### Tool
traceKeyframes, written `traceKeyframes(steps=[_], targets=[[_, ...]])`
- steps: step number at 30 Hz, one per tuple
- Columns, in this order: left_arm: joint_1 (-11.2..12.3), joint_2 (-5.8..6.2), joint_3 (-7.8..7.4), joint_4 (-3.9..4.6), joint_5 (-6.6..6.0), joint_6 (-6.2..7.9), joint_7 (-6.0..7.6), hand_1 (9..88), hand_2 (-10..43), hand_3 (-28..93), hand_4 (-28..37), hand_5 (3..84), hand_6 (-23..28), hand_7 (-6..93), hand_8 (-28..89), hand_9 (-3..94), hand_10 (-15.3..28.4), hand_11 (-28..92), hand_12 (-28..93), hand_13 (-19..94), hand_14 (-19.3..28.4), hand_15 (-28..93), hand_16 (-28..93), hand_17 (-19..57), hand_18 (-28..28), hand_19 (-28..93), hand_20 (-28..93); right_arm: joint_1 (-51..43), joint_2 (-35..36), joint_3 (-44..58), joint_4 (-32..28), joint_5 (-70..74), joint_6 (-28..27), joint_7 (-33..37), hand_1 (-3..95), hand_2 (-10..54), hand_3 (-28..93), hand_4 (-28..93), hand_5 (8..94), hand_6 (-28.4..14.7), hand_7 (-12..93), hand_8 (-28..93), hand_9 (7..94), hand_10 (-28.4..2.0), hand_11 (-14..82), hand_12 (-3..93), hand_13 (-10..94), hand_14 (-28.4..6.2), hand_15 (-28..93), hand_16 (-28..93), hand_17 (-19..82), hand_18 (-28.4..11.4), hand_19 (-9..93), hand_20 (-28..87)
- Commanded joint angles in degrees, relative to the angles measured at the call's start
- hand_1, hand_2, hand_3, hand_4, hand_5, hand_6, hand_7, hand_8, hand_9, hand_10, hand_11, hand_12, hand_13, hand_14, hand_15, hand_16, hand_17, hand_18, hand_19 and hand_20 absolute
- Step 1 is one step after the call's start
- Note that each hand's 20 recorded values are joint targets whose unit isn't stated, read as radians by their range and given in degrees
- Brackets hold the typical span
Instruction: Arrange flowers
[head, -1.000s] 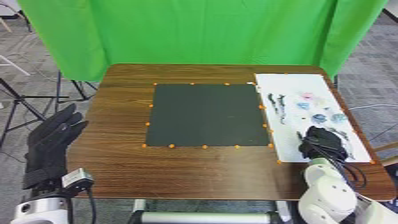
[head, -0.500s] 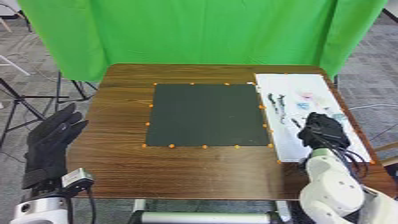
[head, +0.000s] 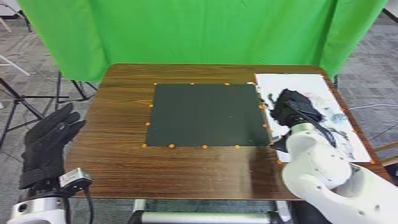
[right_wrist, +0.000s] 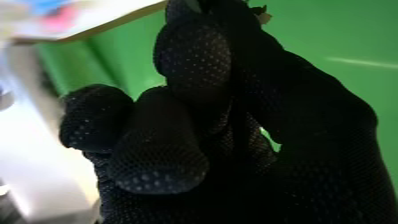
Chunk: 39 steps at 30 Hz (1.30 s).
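In the head view my right hand (head: 296, 107) is over the left part of the white sheet (head: 289, 81), covering the dark stem pieces' place. Pale blue and pink flower pieces lie on the sheet, partly hidden by the hand and arm. The right wrist view has my right hand (right_wrist: 191, 60) with curled fingers and the thumb against them; a small dark stem piece (right_wrist: 258, 9) with a tan bit pokes out at the tips, mostly hidden. A pink flower piece (right_wrist: 60, 19) is blurred beyond. My left hand (head: 49, 135) is raised left of the table, fingers straight, holding nothing.
A black mat (head: 204, 115) edged with orange markers lies mid-table, left of the white sheet and my right hand. Brown wood (head: 187, 172) surrounds it. Behind the table hangs a green curtain (head: 213, 35).
My right hand has moved forward and left, from the near part of the white sheet to its left part beside the black mat. My left hand has hardly moved.
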Motion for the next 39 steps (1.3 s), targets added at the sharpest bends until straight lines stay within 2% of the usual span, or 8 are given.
traceKeyframes(steps=[1, 7, 10, 15, 19, 26, 28, 39], targets=[[1.7, 0.07, -0.82, -0.82, -0.34, 0.79, -0.74, 25.5, 5.9, 83, -20.7, 39.0, 10.0, 15.9, -11, 32.5, 18.9, 35, 5, 22, 26.0, 62, -17, -9.6, 20.8, 58, 1, 6.5, -8.7, -5.6, 0.5, -0.6, -3.4, -3.5, 55.2, -9.1, 78, -27, 84.6, -5.1, 24, 27, 90.3, -9.7, 47.6, 26.0, 91, -1.5, 72, 25, 62, -17.6, 93, 15], [1.6, -0.37, -0.81, -0.98, 0.03, 0.67, -1.36, 25.4, 5.9, 82, -20.6, 39.0, 10.1, 15.9, -11, 32.5, 19.0, 35, 5, 21, 26.0, 62, -17, -9.6, 20.8, 58, 1, 9.2, -15.6, -9.5, 3.3, -1.2, -6.2, -6.4, 55.1, -9.2, 78, -27, 84.7, -5.1, 24, 27, 90.3, -9.6, 47.6, 26.1, 92, -1.7, 72, 25, 62, -17.8, 93, 16], [0.7, -1.09, -0.76, -0.99, 1.32, -0.12, -3.25, 25.5, 5.9, 82, -20.6, 39.0, 10.1, 15.8, -11, 32.4, 19.0, 35, 5, 22, 26.0, 62, -17, -9.6, 20.8, 58, 1, 9.7, -19.1, -10.3, 5.0, -2.1, -7.7, -7.2, 55.0, -9.2, 78, -27, 84.7, -5.2, 24, 27, 90.3, -9.6, 47.7, 26.1, 92, -1.7, 72, 25, 62, -17.8, 93, 16], [-0.7, -1.6, -0.53, -0.75, 2.57, -1.07, -4.82, 25.5, 5.8, 82, -20.5, 38.9, 10.1, 15.7, -11, 32.4, 19.1, 35, 5, 22, 26.0, 62, -17, -9.6, 20.8, 58, 1, 10.6, -23.7, -11.9, 7.8, -3.6, -10.0, -9.1, 54.5, -9.3, 79, -27, 85.0, -5.2, 24, 27, 90.4, -9.5, 47.9, 26.1, 92, -1.7, 72, 25, 62, -18.0, 93, 16], [-1.3, -0.57, 0.26, -0.67, 2.09, -0.66, -4.61, 25.6, 5.8, 82, -20.5, 38.9, 10.1, 15.8, -11, 32.4, 19.0, 35, 5, 21, 26.1, 62, -17, -9.6, 20.8, 58, 1, 10.7, -28.0, -12.2, 10.7, -4.9, -12.5, -10.2, 54.4, -9.3, 79, -27, 85.1, -5.2, 24, 27, 90.3, -9.4, 48.1, 26.2, 92, -1.6, 72, 24, 62, -18.0, 93, 16], [-2.4, -0.25, 0.97, -0.56, 2.3, -0.36, -4.41, 25.7, 5.8, 82, -20.6, 38.9, 10.1, 15.8, -11, 32.5, 19.0, 35, 5, 21, 26.1, 62, -17, -9.6, 20.8, 58, 1, 9.9, -34.9, -12.0, 16.3, -8.7, -17.8, -13.0, 54.3, -9.4, 79, -26, 85.1, -5.2, 24, 27, 90.5, -9.4, 48.3, 26.2, 92, -1.5, 72, 24, 62, -18.1, 93, 17], [-2.8, 0.38, 1.42, -0.46, 2.01, -0.12, -3.98, 25.6, 5.7, 83, -20.5, 38.9, 10.1, 15.8, -11, 32.4, 19.0, 35, 5, 21, 26.1, 61, -17, -9.6, 20.8, 58, 1, 9.7, -36.8, -11.8, 18.0, -9.6, -18.7, -13.2, 54.3, -9.4, 79, -26, 85.1, -5.1, 24, 27, 90.5, -9.3, 48.4, 26.3, 92, -1.6, 72, 24, 62, -18.1, 93, 17], [-6.8, 0.18, 4.52, 0.49, 3.7, -0.7, -5.67, 25.5, 5.7, 83, -20.4, 38.9, 10.1, 15.8, -11, 32.4, 19.0, 35, 5, 21, 26.1, 62, -17, -9.6, 20.8, 58, 1, 6.3, -43.4, -8.6, 23.3, -12.3, -23.9, -12.1, 54.1, -9.4, 79, -26, 85.2, -4.9, 24, 26, 90.8, -9.0, 48.5, 26.3, 93, -1.5, 72, 24, 62, -18.2, 93, 17]])
